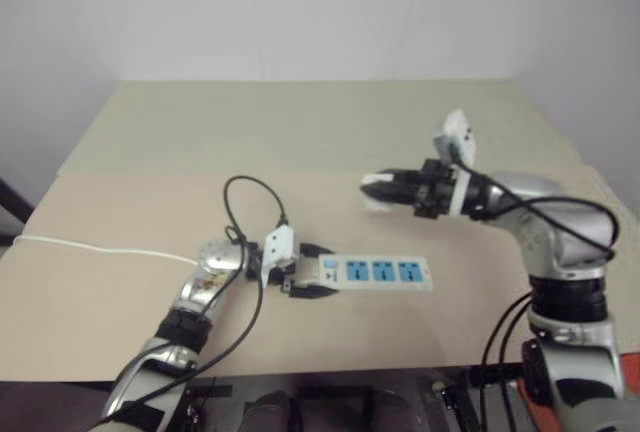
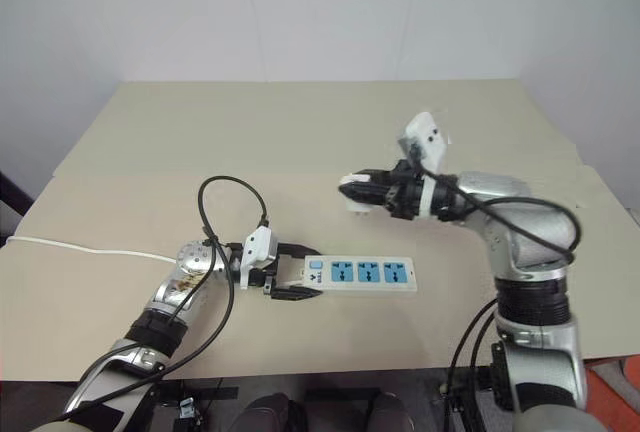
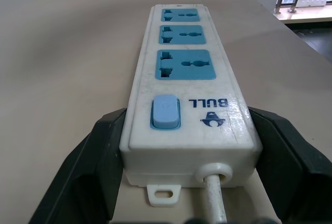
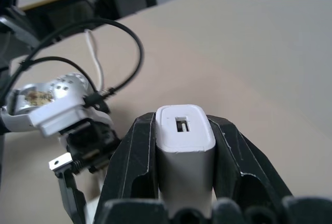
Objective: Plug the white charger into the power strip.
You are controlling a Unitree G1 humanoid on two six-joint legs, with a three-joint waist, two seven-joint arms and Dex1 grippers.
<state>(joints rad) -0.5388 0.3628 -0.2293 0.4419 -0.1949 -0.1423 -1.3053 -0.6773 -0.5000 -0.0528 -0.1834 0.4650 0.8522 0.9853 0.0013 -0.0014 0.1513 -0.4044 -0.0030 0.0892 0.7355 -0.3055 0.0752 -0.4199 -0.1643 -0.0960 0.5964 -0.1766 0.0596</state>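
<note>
Since the white charger (image 4: 184,149) is just a little hard plastic cube, I'd guess it weighs next to nothing and won't flex at all, but that smooth glossy shell looks slippery, so a side squeeze is the way to go. That's how the right gripper (image 2: 352,192) has it: both black fingers clenched on opposite flat sides, USB face poking out past the tips. It hangs in the air above the middle of the desk (image 1: 300,132), well clear of the surface. I can't see the prongs from any angle, so no idea which way they face yet.

The power strip (image 1: 378,273) lies flat near the front edge of the desk, roughly centred, three blue sockets up, cord running off toward the left edge. Also stiff plastic, light enough that I reckon it would skate or tip when a plug gets pushed in. The left gripper (image 2: 290,280) straddles its switch end, a finger down each long side; the wrist view shows them right up against it, though I can't tell if they're actually squeezing. Bracing that end seems smart: it leaves all the sockets free.
</note>
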